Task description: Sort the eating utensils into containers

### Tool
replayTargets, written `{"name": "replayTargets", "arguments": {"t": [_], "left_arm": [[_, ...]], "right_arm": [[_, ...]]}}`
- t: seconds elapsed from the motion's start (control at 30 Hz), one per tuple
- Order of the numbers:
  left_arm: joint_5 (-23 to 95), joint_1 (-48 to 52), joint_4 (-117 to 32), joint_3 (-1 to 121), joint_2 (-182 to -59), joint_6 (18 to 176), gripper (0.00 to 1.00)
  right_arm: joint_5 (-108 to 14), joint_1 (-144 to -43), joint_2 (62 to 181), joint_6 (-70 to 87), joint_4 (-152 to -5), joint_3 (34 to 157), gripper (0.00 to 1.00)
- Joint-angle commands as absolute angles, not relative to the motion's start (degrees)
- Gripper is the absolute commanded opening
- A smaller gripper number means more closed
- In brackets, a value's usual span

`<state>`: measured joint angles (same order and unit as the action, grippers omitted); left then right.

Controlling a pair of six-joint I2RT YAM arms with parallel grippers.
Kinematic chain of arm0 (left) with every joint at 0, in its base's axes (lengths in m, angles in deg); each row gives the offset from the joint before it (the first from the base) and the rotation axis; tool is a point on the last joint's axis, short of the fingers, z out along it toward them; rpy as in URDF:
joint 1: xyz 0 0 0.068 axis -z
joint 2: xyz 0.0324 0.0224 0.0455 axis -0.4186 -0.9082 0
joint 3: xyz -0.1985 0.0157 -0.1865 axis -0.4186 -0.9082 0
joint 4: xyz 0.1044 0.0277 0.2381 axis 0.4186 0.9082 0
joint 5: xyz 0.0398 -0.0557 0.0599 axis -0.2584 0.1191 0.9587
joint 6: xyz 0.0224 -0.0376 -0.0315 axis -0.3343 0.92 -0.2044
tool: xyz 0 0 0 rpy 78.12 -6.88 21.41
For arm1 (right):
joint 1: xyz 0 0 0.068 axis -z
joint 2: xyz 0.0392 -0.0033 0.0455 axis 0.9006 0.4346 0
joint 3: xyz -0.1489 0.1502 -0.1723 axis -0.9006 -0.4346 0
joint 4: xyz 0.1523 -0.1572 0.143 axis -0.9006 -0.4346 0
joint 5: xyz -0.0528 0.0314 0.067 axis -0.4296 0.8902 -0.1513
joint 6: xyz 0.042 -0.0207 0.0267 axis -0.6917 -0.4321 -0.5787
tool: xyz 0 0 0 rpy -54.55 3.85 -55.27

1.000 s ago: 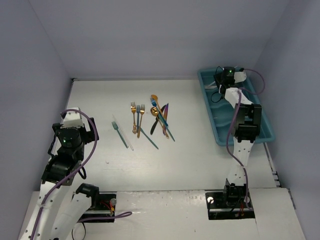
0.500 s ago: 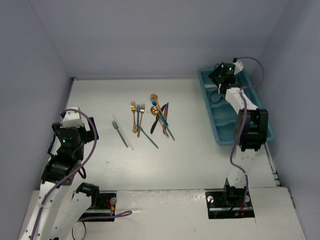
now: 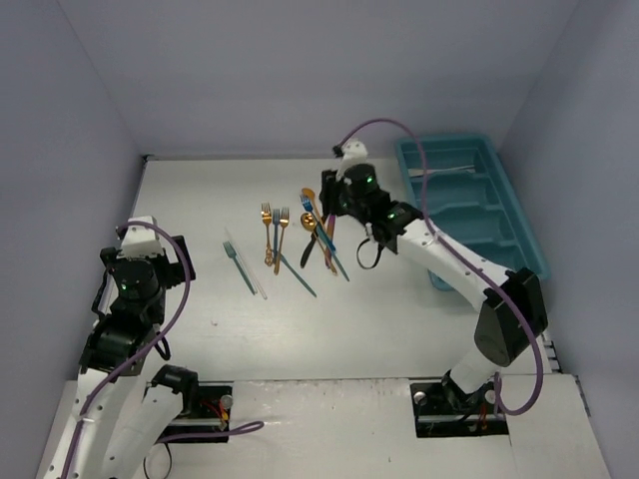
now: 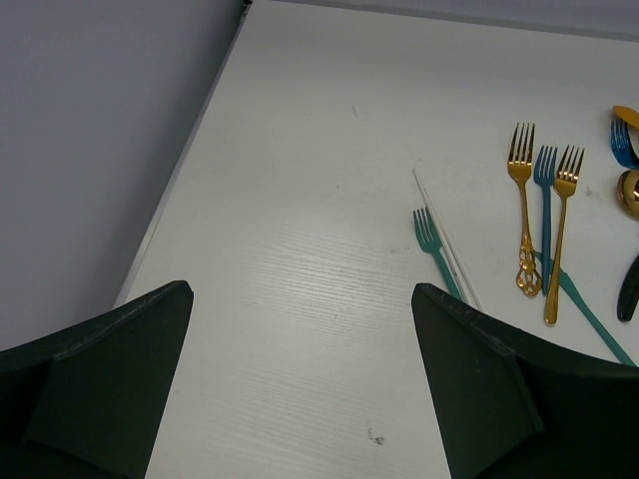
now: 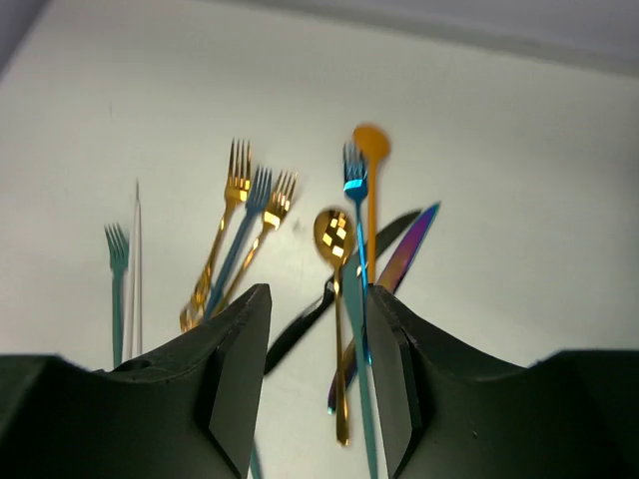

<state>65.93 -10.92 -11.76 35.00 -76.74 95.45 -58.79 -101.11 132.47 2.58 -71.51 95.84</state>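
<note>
Looking down from above, the eating utensils lie fanned mid-table, well apart from the teal tray at the right, and the right gripper hangs over the crowded right-hand bunch. From the left wrist, the left gripper stands spread wide and empty, near a teal fork and a thin clear piece. From the right wrist, the right jaws stand partly apart, pinching nothing, above a gold spoon, blue fork, black knife and purple knife, which overlap. These look light, stiff and slick. A mid-handle pinch seems best, though crossed neighbours may get dragged along.
</note>
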Motion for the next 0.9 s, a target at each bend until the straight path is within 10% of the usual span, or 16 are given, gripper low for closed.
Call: {"name": "replayTargets", "arguments": {"t": [0.0, 0.87], "left_arm": [[65.79, -10.77, -13.91, 35.7, -76.95, 95.73, 0.9], [66.3, -10.68, -13.65, 35.61, -75.92, 95.64, 0.9]], "right_arm": [[-64.7, -109.87, 135.29, 7.76, -76.66, 95.64, 0.4], [-65.37, -129.1, 156.83, 0.25, -81.7, 102.42, 0.44]]}}
